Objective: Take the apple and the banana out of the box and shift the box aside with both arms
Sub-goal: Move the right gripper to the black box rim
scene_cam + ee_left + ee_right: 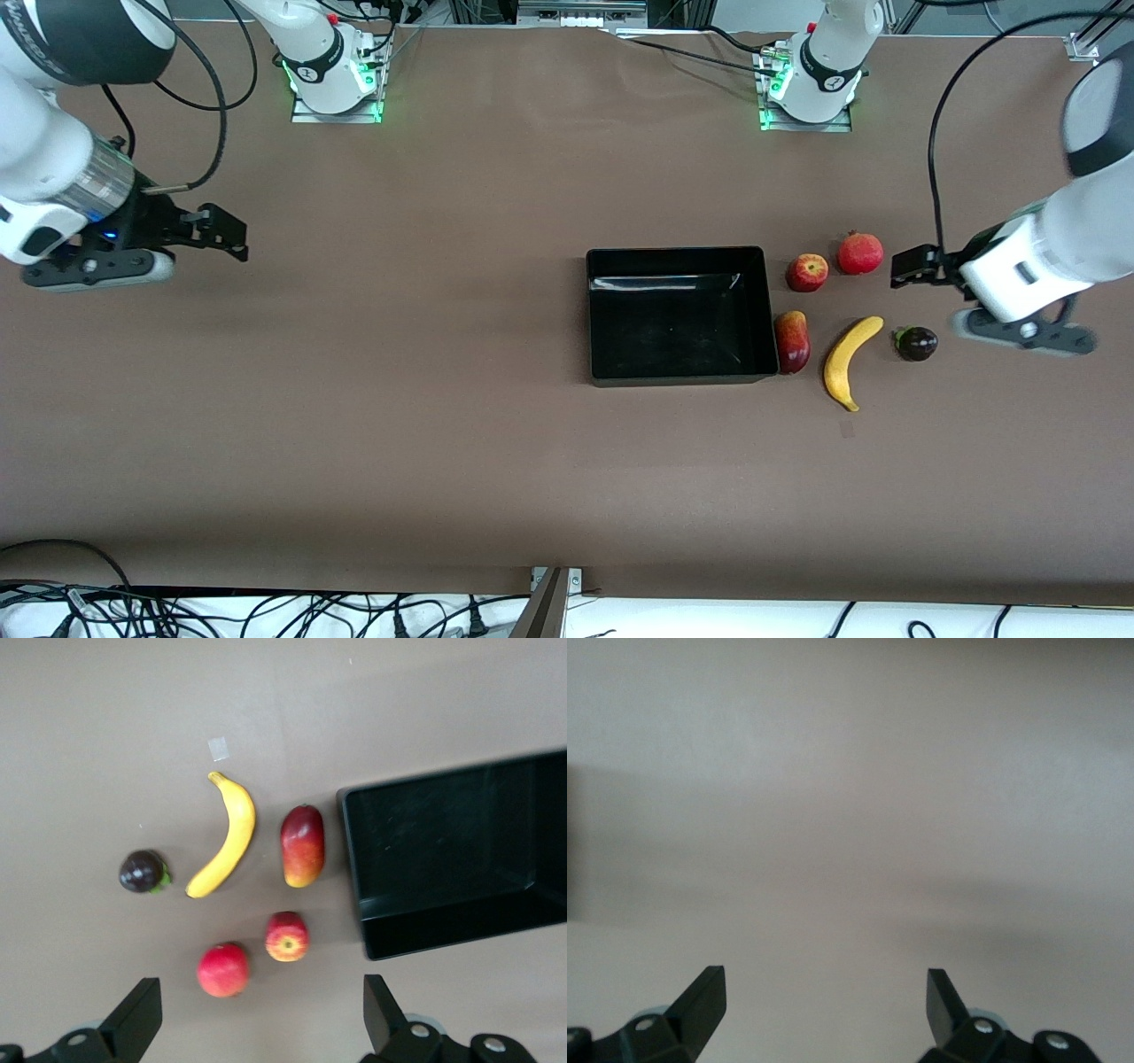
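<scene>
The black box [592,319] sits open and empty toward the left arm's end of the table. Beside it lie the fruits: apple [807,272], pomegranate [860,252], mango [792,341], banana [850,361] and a dark purple fruit [915,343]. My left gripper [912,266] hangs open over the table beside the pomegranate, holding nothing. Its wrist view shows the pomegranate [223,969], apple [287,935], mango [303,845], banana [229,837], purple fruit [142,871] and box [461,850] ahead of the open left gripper [261,1010]. My right gripper [226,232] is moving, open, at the right arm's end, with only bare table under it [826,992].
A small pale patch [848,429] marks the brown table just nearer the front camera than the banana's tip. The two arm bases [335,75] [811,84] stand at the table's back edge. Cables [266,611] lie along the front edge.
</scene>
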You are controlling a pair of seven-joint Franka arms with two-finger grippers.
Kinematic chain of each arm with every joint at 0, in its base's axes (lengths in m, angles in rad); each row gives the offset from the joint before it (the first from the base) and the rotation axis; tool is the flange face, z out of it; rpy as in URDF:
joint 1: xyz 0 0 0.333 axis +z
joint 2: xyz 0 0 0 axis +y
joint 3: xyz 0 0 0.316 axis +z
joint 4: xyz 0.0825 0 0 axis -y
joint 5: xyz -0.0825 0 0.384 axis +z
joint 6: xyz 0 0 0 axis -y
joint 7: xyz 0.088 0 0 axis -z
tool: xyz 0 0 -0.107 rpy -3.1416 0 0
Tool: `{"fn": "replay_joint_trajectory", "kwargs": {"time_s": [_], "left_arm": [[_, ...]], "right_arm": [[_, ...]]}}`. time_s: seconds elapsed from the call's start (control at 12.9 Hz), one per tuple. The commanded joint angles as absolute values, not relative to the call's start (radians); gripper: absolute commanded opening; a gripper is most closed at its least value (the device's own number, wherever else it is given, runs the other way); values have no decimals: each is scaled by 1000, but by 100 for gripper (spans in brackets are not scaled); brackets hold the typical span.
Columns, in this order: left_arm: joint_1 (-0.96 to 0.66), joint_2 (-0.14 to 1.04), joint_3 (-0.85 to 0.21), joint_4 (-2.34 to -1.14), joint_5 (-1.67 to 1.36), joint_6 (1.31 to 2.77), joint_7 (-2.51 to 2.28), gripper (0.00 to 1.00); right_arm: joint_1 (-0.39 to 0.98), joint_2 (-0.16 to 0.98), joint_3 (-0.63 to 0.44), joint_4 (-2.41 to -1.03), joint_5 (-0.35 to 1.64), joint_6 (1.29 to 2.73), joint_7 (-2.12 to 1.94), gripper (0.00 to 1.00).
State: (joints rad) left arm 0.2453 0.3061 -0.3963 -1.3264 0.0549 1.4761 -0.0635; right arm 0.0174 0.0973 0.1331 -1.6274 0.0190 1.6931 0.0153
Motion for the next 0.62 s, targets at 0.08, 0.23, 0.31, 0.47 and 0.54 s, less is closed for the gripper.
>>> {"fn": "replay_joint_trajectory", "kwargs": {"time_s": [0.08,0.23,0.31,0.47,0.54], "left_arm": [[16,102,-83,-1538,-5,1599,-89,100],[-61,-6,1,-1708,-6,1702,-92,100],[-70,-38,12,-1768,-5,1753,-92,100],[-67,-29,11,-1764,-3,1755,-81,100],[-67,-31,8,-1764,6,1753,-83,100]], "right_arm": [[58,112,189,-1620,118,1681,49,100],[183,168,189,-1624,109,1758,231,100],[246,205,187,-1623,106,1797,305,100],[345,270,187,-1621,88,1873,487,100],[394,302,187,-1621,66,1920,538,100]]}}
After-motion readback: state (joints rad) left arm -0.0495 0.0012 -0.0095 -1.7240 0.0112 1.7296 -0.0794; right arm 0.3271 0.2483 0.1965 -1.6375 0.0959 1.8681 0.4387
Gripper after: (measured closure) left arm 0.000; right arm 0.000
